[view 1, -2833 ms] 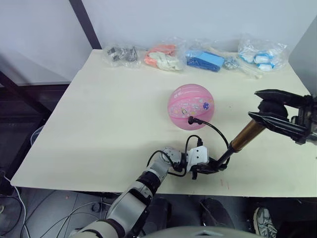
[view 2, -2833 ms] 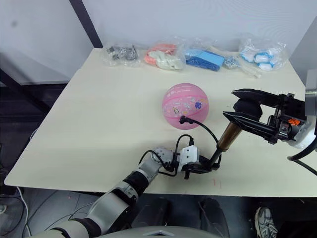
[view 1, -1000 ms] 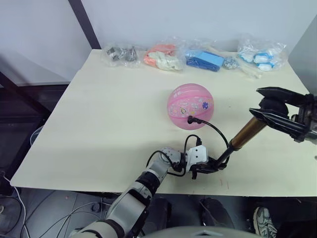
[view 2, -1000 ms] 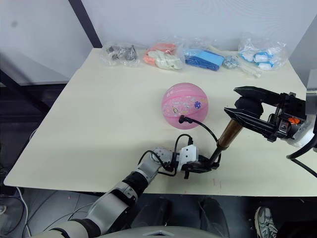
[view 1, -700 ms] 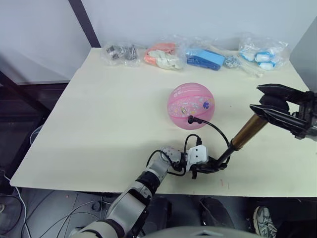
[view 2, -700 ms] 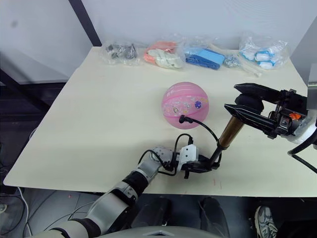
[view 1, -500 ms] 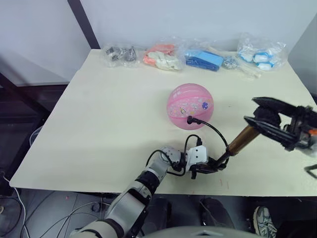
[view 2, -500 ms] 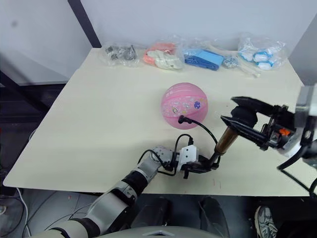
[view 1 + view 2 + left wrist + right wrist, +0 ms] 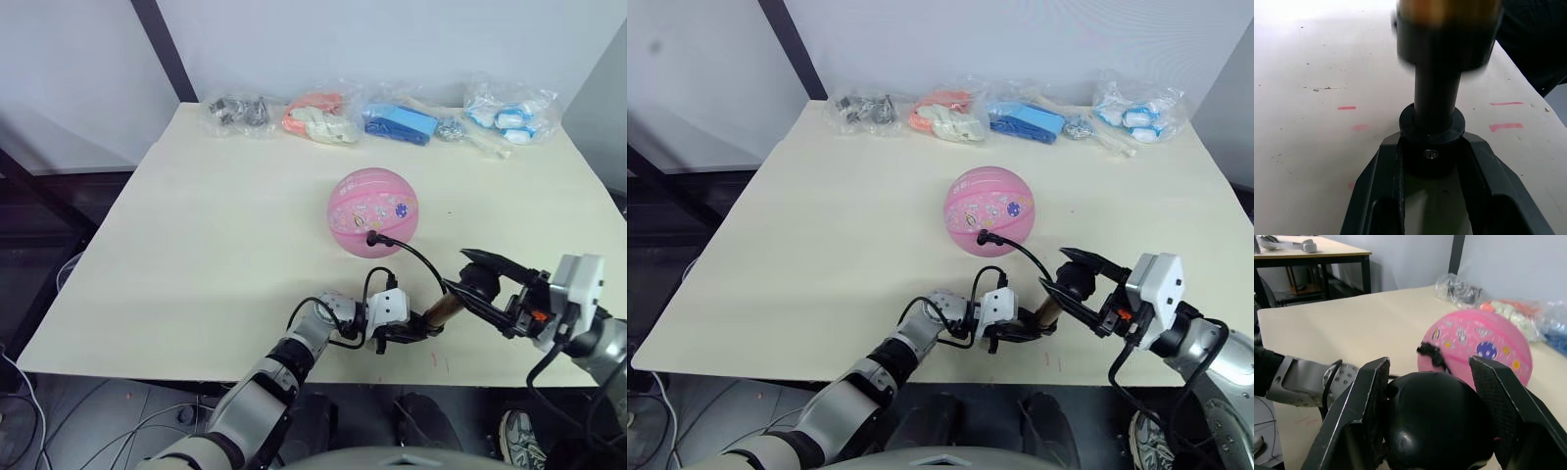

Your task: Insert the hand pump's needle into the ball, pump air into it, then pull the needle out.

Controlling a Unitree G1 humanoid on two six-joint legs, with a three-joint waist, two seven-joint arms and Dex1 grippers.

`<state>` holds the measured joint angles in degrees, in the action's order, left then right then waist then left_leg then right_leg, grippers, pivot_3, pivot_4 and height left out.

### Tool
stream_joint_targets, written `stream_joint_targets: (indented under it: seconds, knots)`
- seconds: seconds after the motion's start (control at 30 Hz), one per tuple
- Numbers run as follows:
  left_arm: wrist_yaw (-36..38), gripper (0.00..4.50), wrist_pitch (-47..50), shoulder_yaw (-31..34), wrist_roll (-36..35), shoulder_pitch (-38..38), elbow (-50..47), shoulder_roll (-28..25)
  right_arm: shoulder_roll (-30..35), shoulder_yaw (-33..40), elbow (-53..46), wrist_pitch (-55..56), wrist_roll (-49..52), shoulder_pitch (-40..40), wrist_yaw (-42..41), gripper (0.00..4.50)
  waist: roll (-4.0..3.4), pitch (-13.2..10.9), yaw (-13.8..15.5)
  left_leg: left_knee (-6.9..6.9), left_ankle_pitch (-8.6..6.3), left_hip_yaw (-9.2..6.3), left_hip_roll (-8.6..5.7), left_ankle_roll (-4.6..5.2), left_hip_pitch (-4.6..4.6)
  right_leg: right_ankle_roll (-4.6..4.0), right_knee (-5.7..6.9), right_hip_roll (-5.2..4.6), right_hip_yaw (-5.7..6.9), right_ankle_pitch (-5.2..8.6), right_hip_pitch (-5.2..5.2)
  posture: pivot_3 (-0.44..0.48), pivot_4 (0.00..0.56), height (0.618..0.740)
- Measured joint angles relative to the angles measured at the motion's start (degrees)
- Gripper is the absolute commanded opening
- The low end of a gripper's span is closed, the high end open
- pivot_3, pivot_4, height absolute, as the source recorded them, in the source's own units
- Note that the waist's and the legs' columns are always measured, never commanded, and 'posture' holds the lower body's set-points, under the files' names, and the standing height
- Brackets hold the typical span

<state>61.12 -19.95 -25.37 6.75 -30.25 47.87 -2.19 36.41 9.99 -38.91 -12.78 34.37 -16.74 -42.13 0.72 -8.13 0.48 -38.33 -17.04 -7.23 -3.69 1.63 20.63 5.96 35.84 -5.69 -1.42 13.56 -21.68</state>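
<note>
Pump (image 9: 443,309): axis slants from left gripper toward right gripper (image 9: 482,286) (clamped on handle).
Left gripper (image 9: 404,330): pinches base.
Needle (image 9: 372,236): in ball.

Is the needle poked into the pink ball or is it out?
In. The needle fitting sits against the ball, hose curving away from it.

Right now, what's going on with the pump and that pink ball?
Left gripper clamps the hand pump base. Right gripper grips its handle, barrel mostly hidden. Needle sits in the ball, hose looped between. Nothing blocking.
</note>
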Motion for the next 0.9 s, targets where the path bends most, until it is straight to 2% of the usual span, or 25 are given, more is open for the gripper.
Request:
stream_joint_targets:
  seconds: [0.2,0.37,0.53,0.9]
  knots:
    - [0.0,1.03,0.0,0.0,0.0,0.0,0.0,0.0,-0.8,-3.0,2.0,0.3,-3.3,0.1,0.9,2.16,-0.01,0.0,0.0,0.0,0.0,-0.02,0.0,0.0,0.01,0.0,0.0,0.01,0.01,0.0,-0.01,0.0,0.15,0.74]
    - [0.1,1.03,0.0,0.0,-0.1,0.0,0.0,0.0,-0.1,-2.2,1.4,-2.1,-2.1,1.5,1.0,2.16,-0.02,0.0,0.0,0.0,0.0,-0.04,0.0,0.0,0.03,-0.01,0.0,0.0,0.01,0.0,-0.01,0.0,0.15,0.74]
    - [0.5,1.03,-0.1,0.1,-0.3,-0.1,-0.1,0.2,3.7,0.9,0.2,-7.6,4.0,4.5,1.0,2.16,-0.17,-0.2,0.0,0.0,0.0,-0.02,-0.03,0.0,0.17,-0.03,-0.01,-0.03,-0.01,-0.01,-0.08,0.0,0.15,0.74]
    - [0.4,1.03,-0.1,0.1,-0.3,-0.2,0.0,0.5,12.4,16.7,-2.9,-14.6,22.8,8.2,-1.2,2.16,-0.2,-0.3,0.2,0.0,0.0,0.03,-0.05,0.01,0.25,-0.03,-0.07,-0.15,-0.03,-0.01,-0.08,0.0,0.15,0.74]
